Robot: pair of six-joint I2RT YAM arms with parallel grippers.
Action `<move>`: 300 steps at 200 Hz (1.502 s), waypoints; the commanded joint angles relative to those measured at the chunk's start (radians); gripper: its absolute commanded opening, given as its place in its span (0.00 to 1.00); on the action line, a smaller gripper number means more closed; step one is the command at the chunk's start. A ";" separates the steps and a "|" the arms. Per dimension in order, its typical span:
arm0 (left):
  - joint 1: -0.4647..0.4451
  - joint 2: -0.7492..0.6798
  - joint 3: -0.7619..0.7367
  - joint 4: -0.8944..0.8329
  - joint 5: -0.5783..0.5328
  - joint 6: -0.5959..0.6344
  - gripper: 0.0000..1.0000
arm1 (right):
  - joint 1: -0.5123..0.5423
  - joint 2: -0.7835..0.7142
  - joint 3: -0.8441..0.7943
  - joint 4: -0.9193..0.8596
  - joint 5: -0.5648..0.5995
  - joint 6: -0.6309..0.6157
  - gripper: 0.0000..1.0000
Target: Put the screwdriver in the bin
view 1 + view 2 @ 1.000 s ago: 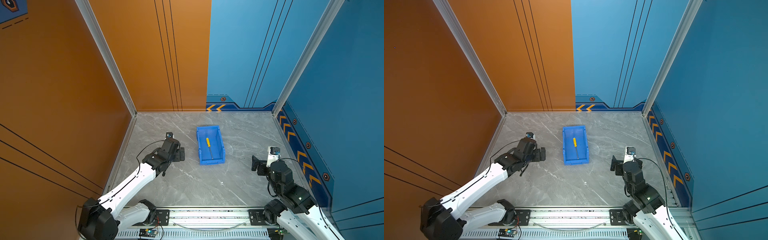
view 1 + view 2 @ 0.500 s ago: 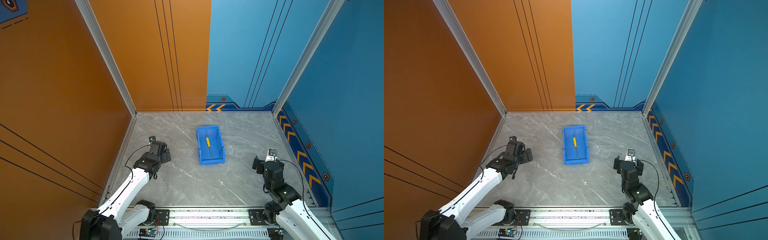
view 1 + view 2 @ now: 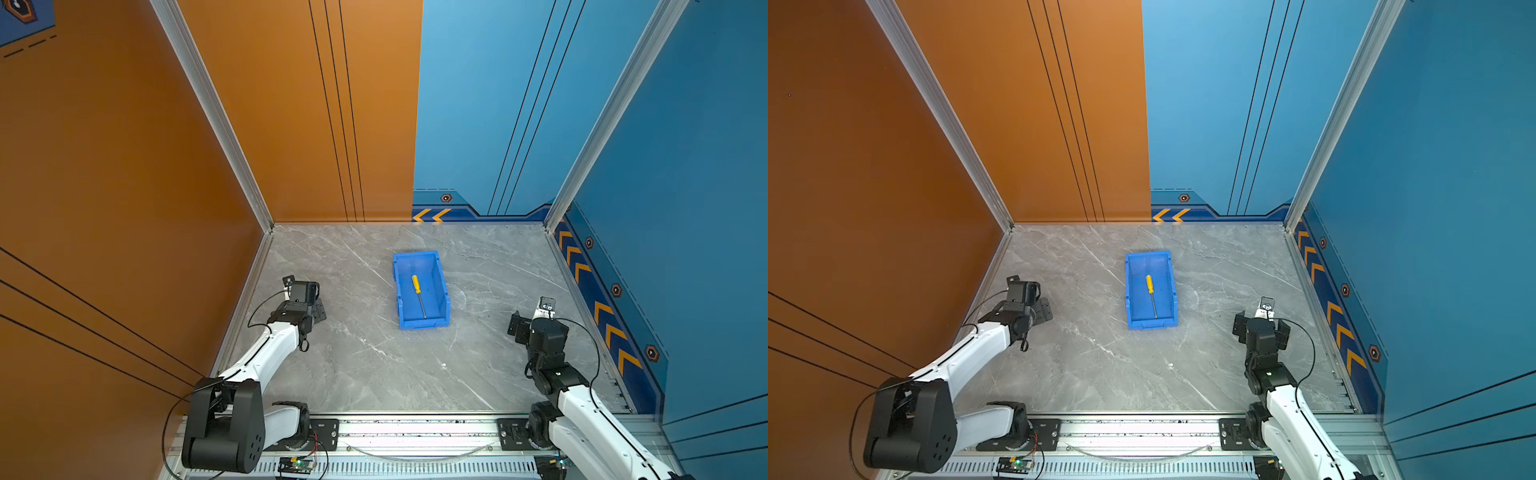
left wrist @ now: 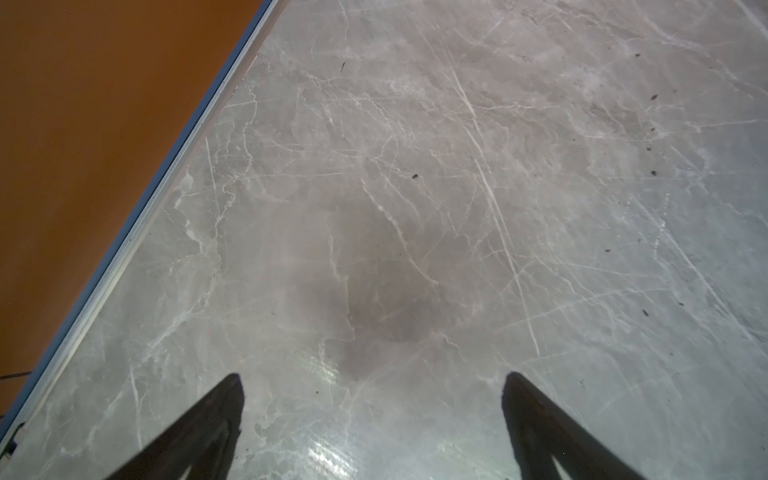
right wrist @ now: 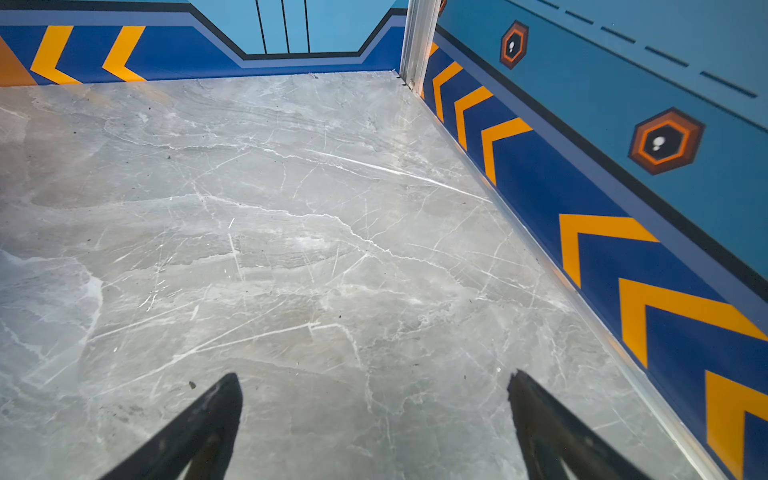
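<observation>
The screwdriver (image 3: 419, 297) (image 3: 1152, 297), with a yellow handle and a thin silver shaft, lies flat on the floor of the blue bin (image 3: 444, 286) (image 3: 1128, 291) in both top views. The handle points to the back wall. My left gripper (image 3: 318, 309) (image 3: 1044, 309) (image 4: 372, 376) hangs open over bare marble, well to the left of the bin, with nothing between its fingers. My right gripper (image 3: 1261, 328) (image 5: 376, 374) is open and empty too, off to the bin's right near the blue wall. Neither wrist view shows the bin or the screwdriver.
The grey marble table (image 3: 374, 365) is boxed in by an orange wall (image 3: 124, 208) on the left and a blue wall on the right, with a half orange, half blue wall at the back. A metal rail (image 3: 415, 432) with the arm bases runs along the front edge.
My left gripper has drawn back to the left, away from the bin and toward the orange wall. The right arm has shifted only slightly. The screwdriver and bin have stayed put.
</observation>
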 commanded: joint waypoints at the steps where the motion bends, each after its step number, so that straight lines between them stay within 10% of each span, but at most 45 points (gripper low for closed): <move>1: 0.012 0.003 0.008 0.128 0.026 0.067 0.98 | -0.030 0.093 0.011 0.168 -0.039 -0.022 1.00; 76: -0.004 0.009 -0.255 0.689 0.025 0.280 0.98 | -0.085 0.411 0.106 0.404 -0.093 -0.022 1.00; 300: -0.007 0.319 -0.272 1.183 0.168 0.365 0.98 | -0.076 0.769 0.145 0.788 -0.095 -0.032 1.00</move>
